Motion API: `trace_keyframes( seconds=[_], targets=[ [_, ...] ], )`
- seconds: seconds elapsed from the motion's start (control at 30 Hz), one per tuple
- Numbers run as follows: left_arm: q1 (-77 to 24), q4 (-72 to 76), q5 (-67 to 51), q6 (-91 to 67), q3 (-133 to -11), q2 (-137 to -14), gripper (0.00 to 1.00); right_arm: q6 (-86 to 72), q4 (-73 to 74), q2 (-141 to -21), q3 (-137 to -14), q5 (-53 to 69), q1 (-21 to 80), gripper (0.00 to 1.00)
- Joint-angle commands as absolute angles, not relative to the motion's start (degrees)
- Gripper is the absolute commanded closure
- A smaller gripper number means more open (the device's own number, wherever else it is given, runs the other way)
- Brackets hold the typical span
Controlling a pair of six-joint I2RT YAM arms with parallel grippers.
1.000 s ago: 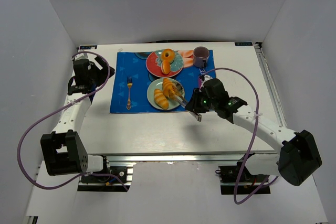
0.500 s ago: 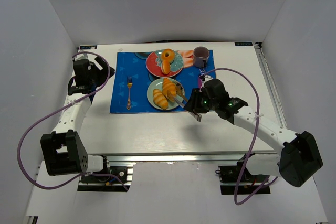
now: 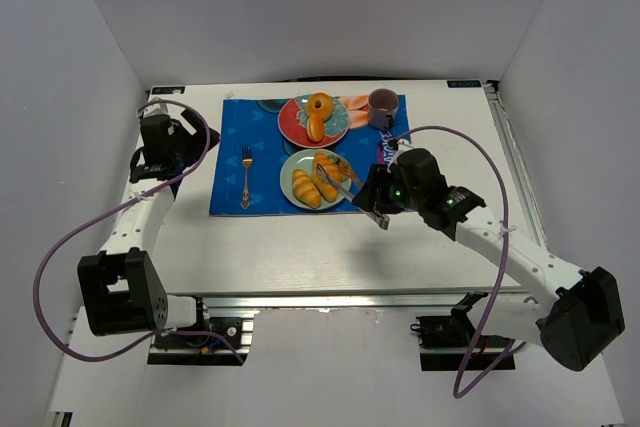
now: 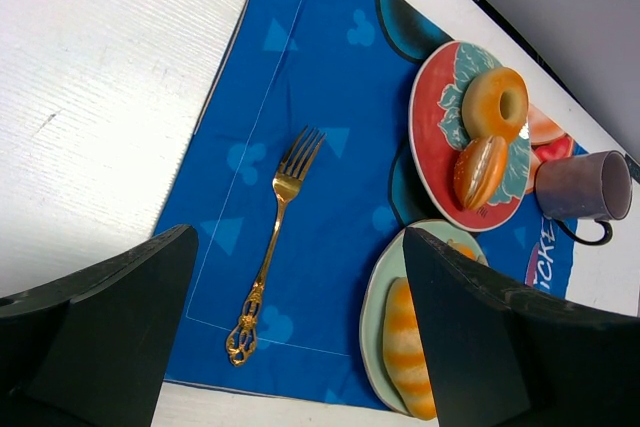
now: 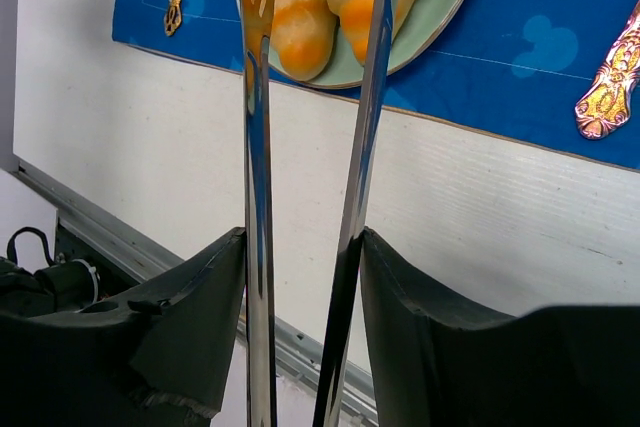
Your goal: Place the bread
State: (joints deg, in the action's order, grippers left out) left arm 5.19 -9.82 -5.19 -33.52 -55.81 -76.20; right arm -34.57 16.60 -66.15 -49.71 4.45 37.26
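Two golden striped bread rolls [image 3: 306, 188] [image 3: 327, 169] lie on a pale green plate [image 3: 289, 175]. My right gripper [image 3: 378, 199] is part open, holding metal tongs [image 3: 349, 183] whose tips reach over that plate. In the right wrist view the gripper [image 5: 300, 242] holds the tongs [image 5: 257, 147] with their arms spread on either side of the rolls [image 5: 300, 17]. A third roll [image 3: 316, 128] lies by a ring doughnut [image 3: 320, 104] on a red plate [image 3: 289, 122]. My left gripper [image 3: 163, 143] is open and empty at the far left, also seen in its wrist view [image 4: 300, 347].
A blue placemat [image 3: 250, 137] carries both plates and a gold fork [image 3: 245, 177]. A purple mug [image 3: 381, 107] stands at its back right corner. A gold utensil handle [image 5: 610, 87] lies right of the green plate. White walls enclose the table.
My right arm has shifted slightly to the right, with the tongs still over the green plate. The left arm has not moved.
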Motion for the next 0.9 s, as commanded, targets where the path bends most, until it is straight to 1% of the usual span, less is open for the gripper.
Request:
trace_keyframes(
  seconds=[0.0, 0.07, 0.17, 0.37, 0.4, 0.47, 0.5, 0.6, 0.7, 0.87],
  targets=[
    [5.54, -8.61, -5.80, -33.75, -55.46, -73.04, 0.05, -34.72, 16.26, -64.60, -52.29, 3.43, 37.35, 0.46],
    [5.54, -8.70, -5.89, -33.66, -55.55, -72.95, 0.05, -34.72, 16.87, -64.16, -52.47, 2.55, 37.35, 0.47],
    [5.54, -8.70, -5.80, -33.57, -55.64, -72.86, 0.05, -35.24, 18.62, -61.27, -53.00, -3.32, 37.27, 0.47],
    [5.54, -7.74, -6.68, -34.01, -56.25, -73.21, 0.05, -39.37, 24.51, -57.05, -55.19, -18.17, 35.69, 0.49],
    [5.54, -7.73, -6.94, -34.01, -56.25, -73.21, 0.05, -40.25, 26.96, -56.52, -55.37, -22.37, 35.34, 0.49],
    [5.62, -7.82, -7.29, -33.66, -56.51, -73.30, 0.05, -45.15, 30.48, -54.77, -55.46, -27.22, 34.37, 0.50],
    [5.54, -7.91, -7.64, -33.58, -56.60, -73.21, 0.05, -47.00, 33.54, -53.97, -55.02, -31.77, 33.93, 0.50],
    [5.54, -8.00, -8.17, -33.31, -56.51, -72.78, 0.05, -54.12, 37.52, -50.55, -52.14, -39.17, 32.44, 0.52],
    [5.54, -6.95, -9.75, -34.45, -55.73, -72.16, 0.05, -59.05, 41.74, -48.26, -49.41, -42.79, 29.72, 0.53],
    [4.14, -5.10, -11.25, -36.39, -53.79, -71.54, 0.05, -62.40, 42.90, -47.46, -44.66, -42.37, 20.75, 0.54]
  ],
)
